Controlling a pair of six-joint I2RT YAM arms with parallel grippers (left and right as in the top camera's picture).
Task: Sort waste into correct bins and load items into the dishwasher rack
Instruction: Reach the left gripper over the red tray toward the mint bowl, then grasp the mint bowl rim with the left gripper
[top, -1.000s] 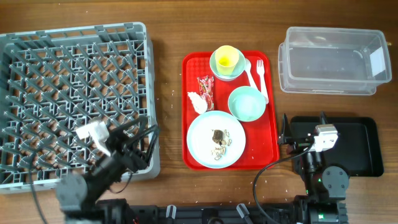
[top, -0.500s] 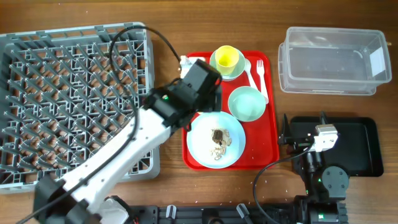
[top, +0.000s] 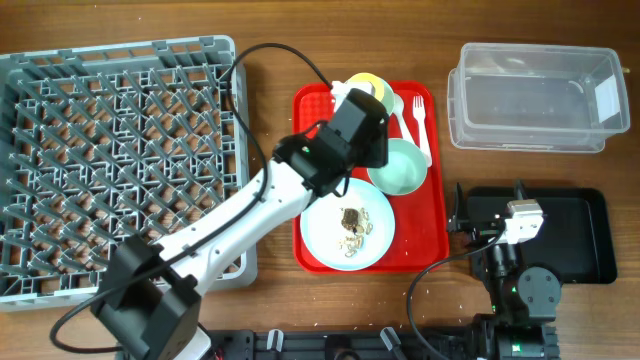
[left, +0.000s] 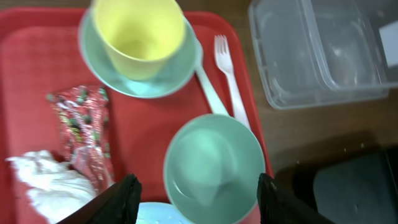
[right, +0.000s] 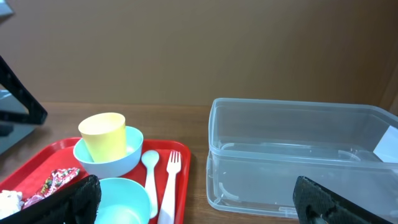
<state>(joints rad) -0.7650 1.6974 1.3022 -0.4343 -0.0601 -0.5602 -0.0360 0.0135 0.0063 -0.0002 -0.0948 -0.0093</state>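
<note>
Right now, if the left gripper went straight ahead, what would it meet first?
Probably the empty mint bowl on the red tray, beyond the fingers of the left gripper; depth unclear.

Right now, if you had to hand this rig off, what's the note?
Left gripper: open, well above the nearer mint bowl, not clamped yet.
Right gripper: open, holding nothing, over the black tray.
On the red tray: yellow cup in the second mint bowl, fork, spoon, wrapper, tissue, plate with scraps.
Done: nothing. The rack and clear tub hold nothing.
Left: waste to the bins, dishes and cutlery to the rack.
</note>
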